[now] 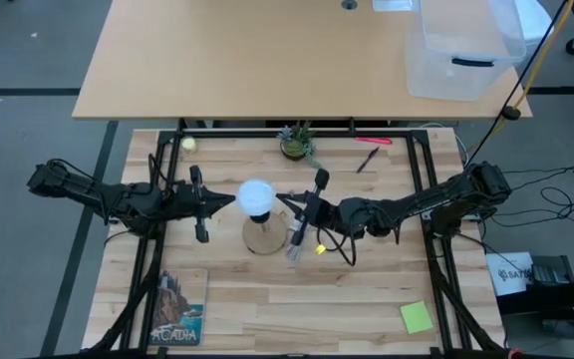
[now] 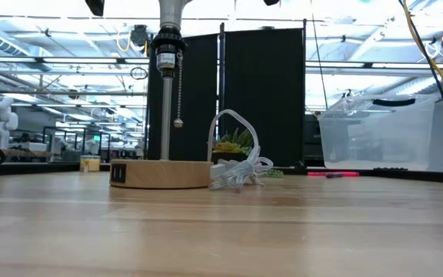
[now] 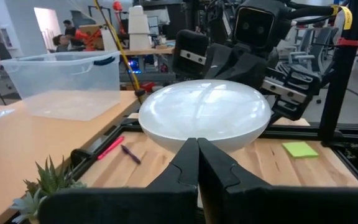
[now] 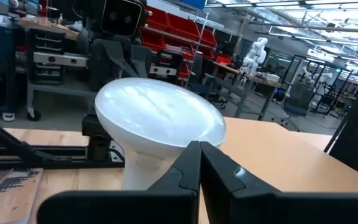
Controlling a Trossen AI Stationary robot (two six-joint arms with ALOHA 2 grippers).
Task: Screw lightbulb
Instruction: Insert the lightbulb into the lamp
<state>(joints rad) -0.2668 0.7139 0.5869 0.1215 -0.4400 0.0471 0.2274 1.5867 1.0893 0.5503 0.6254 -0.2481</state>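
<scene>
- While both arms flank it, the lightbulb (image 1: 256,197) sits atop the lamp stand (image 1: 264,237) at table centre.
- Left hand (image 1: 201,204) at its 9 o'clock: fingers closed, empty.
- Right hand (image 1: 308,213) at 3 o'clock: fingers closed, empty.

robotics lab | red parts bins (image 4: 185,34) | white humanoid robot (image 4: 255,53)

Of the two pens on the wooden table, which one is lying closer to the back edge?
The pink marker pen: it lies along the back edge of the light wooden table, while the slim dark pen lies slanted in front of it.
</scene>
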